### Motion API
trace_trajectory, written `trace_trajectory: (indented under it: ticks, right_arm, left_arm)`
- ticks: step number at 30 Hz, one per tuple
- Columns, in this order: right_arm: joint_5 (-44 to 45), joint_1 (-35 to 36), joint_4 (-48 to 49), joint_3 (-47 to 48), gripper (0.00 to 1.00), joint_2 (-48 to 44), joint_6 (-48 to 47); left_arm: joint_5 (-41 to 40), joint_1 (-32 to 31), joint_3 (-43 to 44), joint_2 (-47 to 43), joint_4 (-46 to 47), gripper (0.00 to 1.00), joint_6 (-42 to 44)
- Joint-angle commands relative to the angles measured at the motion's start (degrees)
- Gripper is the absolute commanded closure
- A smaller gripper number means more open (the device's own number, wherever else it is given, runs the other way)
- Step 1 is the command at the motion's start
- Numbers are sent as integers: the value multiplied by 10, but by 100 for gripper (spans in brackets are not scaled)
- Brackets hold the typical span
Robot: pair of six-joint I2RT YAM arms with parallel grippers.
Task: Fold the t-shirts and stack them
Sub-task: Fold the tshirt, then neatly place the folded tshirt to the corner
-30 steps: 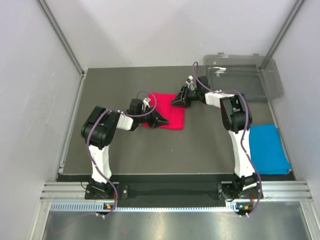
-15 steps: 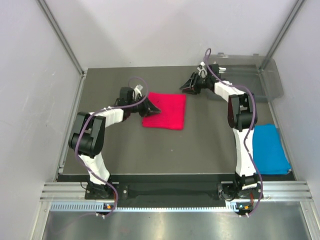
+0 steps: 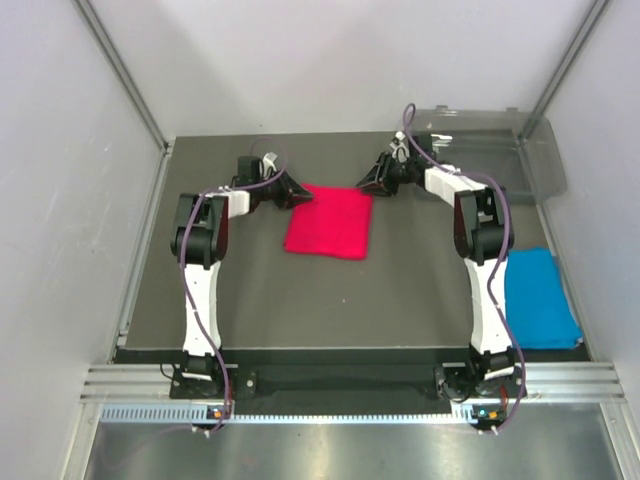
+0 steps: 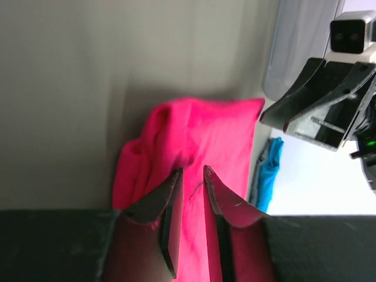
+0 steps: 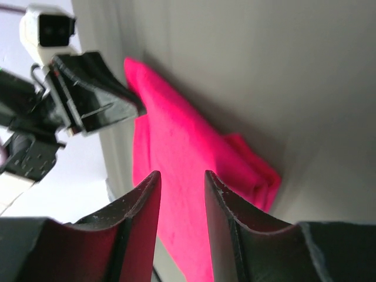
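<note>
Flanking pink shirt, left tool, right tool: part-open.

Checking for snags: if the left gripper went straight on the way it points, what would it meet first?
Probably the pink t-shirt, lying just ahead of and below the left gripper. The right gripper is farther along, beyond the shirt, though depth is unclear.

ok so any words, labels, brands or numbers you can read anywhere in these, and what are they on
None can be read.
The pink t-shirt and the blue t-shirt are plain.
The clear tray shows no print.
No marking shows on the left arm or the right arm; anything there is too small to tell.
</note>
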Motion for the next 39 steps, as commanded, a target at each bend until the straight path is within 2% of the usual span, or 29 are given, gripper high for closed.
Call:
trace_trajectory:
  ticks: [1,5,7,9,13,14,15,17,18,19,21,22,27,28,29,30,32,35,36,37,39]
  right_arm:
    - [29,-14,-55,75,64,21,-43]
    - [55,-15,-152,148,63,16,-98]
    - [64,-14,-178,150,63,-3,-116]
    - [84,-7,-207,133,63,-47,-152]
    - [132,10,-236,39,63,-152,-214]
    - [148,12,-236,-11,62,-197,-229]
    - [156,15,-236,-35,62,-219,-235]
    - [178,18,-242,-94,62,-277,-248]
    - [184,22,-247,-112,62,-295,-253]
    - [192,24,-253,-128,61,-313,-257]
    - [222,36,-256,-172,61,-365,-267]
    - [232,41,-259,-184,59,-381,-269]
    - [306,84,-282,-237,55,-466,-295]
    - [339,92,-287,-250,51,-480,-300]
    - [360,106,-285,-258,37,-509,-304]
    - [380,112,-285,-268,1,-525,-306]
    - [414,115,-265,-302,0,-567,-309]
    - [450,92,-250,-345,0,-605,-244]
    - [439,79,-256,-351,0,-611,-234]
    - [365,49,-255,-366,0,-618,-253]
    - [307,26,-251,-385,0,-622,-261]
  left_arm:
    - [-28,8,38,7,-44,74,48]
    - [-60,16,61,-42,-121,73,119]
    - [-79,15,66,-84,-203,72,150]
    - [-91,13,47,-139,-244,71,191]
    - [-141,-1,-53,-267,-311,68,213]
    - [-190,-6,-75,-298,-325,68,208]
    - [-213,-17,-97,-358,-332,66,202]
    - [-263,-27,-169,-419,-342,65,169]
    - [-277,-31,-197,-475,-342,57,154]
    - [-288,-40,-239,-501,-340,54,140]
    - [-290,-46,-278,-563,-317,31,108]
    - [-283,-46,-290,-578,-316,26,108]
    - [-224,-46,-335,-628,-334,15,103]
    - [-213,-45,-345,-637,-329,14,93]
    - [-202,-44,-372,-656,-319,13,60]
    - [-191,-40,-389,-667,-296,12,42]
    - [-197,-40,-458,-723,-270,2,-36]
    - [-236,-38,-547,-817,-161,2,-157]
    - [-245,-38,-609,-836,-128,2,-187]
    - [-242,-38,-630,-851,-60,1,-231]
    - [-241,-46,-626,-866,-78,1,-231]
